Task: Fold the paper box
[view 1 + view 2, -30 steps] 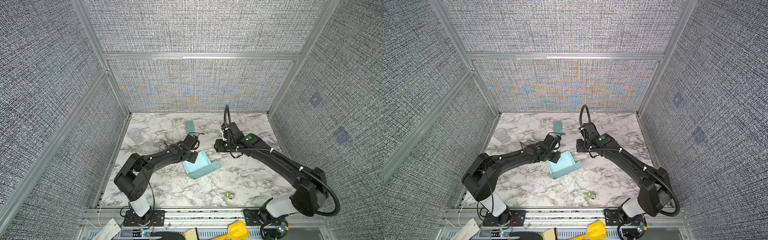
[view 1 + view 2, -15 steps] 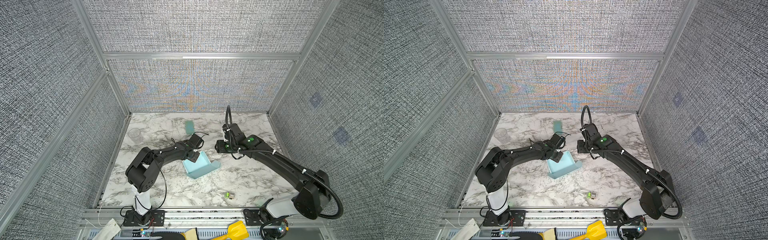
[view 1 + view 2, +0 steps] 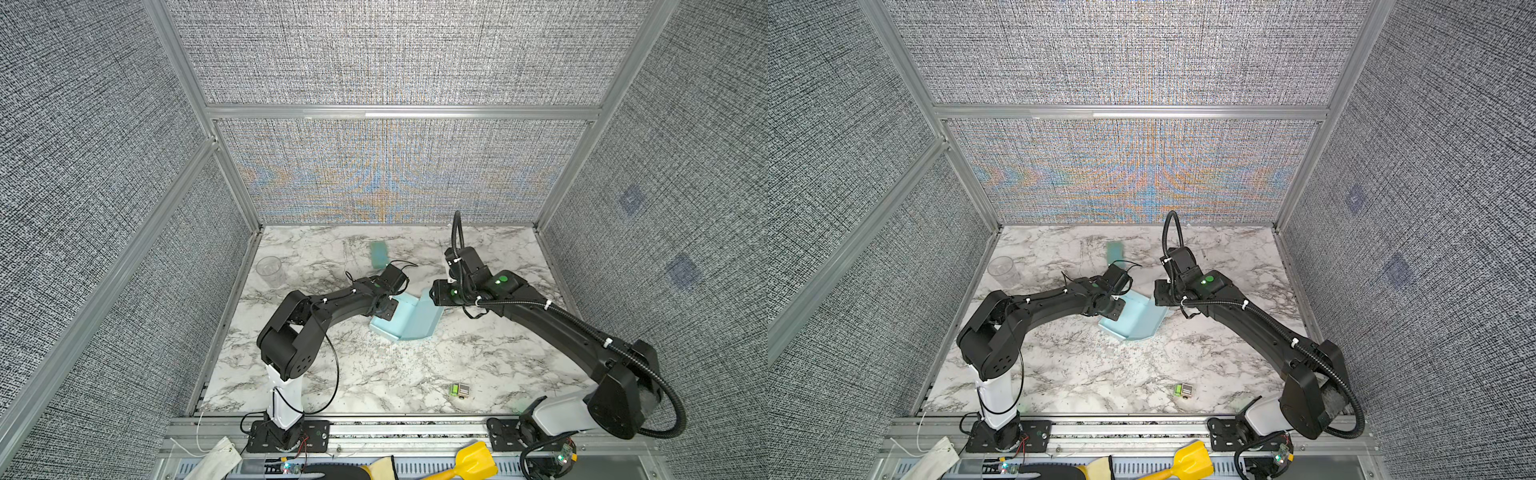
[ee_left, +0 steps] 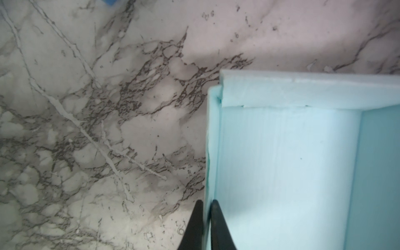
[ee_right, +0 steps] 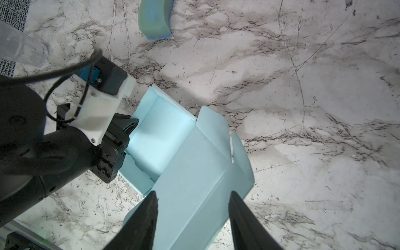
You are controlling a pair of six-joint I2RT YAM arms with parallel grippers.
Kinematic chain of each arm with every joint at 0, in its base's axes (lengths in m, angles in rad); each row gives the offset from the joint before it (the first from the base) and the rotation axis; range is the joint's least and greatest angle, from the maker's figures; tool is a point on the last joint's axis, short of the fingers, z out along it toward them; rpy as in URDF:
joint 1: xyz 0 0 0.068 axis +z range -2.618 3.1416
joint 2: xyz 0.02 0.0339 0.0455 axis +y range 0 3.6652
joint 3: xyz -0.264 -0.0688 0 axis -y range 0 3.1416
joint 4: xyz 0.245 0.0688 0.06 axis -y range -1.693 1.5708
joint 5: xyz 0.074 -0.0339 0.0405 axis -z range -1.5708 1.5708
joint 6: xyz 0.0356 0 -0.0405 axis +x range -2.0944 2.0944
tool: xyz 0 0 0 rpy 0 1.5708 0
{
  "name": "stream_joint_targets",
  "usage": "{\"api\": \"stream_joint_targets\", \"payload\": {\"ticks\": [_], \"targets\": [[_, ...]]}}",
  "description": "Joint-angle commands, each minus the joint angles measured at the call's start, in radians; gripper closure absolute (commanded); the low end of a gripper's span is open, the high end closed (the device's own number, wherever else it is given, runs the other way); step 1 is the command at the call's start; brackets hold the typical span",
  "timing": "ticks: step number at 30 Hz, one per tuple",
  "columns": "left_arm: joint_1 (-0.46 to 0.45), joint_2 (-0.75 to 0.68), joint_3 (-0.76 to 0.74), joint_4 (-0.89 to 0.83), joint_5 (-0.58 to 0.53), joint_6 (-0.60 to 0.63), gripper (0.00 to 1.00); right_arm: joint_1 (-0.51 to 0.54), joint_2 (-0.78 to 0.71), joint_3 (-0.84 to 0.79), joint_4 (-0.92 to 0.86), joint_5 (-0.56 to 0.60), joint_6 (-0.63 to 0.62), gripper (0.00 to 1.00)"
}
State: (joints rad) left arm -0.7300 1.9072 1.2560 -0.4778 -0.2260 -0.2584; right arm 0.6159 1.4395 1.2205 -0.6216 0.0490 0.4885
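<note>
Pale-blue cardboard of the paper box (image 3: 409,322) is shown partly folded near the middle of the marble table (image 3: 374,374). One side wall is pinched between the closed fingers of the left gripper (image 4: 206,218); the right gripper (image 5: 193,195) is held over the lid panel, jaws apart.

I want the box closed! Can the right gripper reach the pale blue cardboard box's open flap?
Probably yes: the right gripper is open just by the pale blue cardboard flap, nothing between.
</note>
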Motion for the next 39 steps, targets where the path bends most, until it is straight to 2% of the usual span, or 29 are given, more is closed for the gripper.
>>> {"api": "stream_joint_targets", "payload": {"ticks": [1, 7, 13, 27, 33, 36, 39], "targets": [[0.0, 0.012, 0.018, -0.048, -0.011, -0.119, 0.88, -0.003, -0.007, -0.003, 0.014, 0.02, 0.004, 0.45], [0.001, 0.016, 0.026, -0.059, -0.003, -0.236, 0.88, -0.011, -0.059, 0.008, 0.01, 0.059, 0.019, 0.45], [0.003, 0.033, 0.049, -0.067, 0.004, -0.298, 0.88, -0.017, -0.133, -0.019, 0.04, 0.086, 0.034, 0.44], [-0.002, -0.023, -0.02, -0.008, 0.055, -0.345, 0.85, -0.017, -0.021, -0.027, -0.004, -0.041, 0.022, 0.45], [-0.003, -0.052, -0.029, 0.001, 0.054, -0.344, 0.8, -0.017, 0.023, -0.034, 0.02, -0.06, 0.006, 0.57], [-0.002, -0.067, -0.017, -0.01, 0.042, -0.333, 0.74, -0.018, 0.037, -0.041, 0.032, -0.057, -0.015, 0.68], [0.002, -0.085, 0.001, -0.034, 0.032, -0.302, 0.64, -0.017, 0.048, -0.035, 0.039, -0.047, -0.04, 0.83]]}}
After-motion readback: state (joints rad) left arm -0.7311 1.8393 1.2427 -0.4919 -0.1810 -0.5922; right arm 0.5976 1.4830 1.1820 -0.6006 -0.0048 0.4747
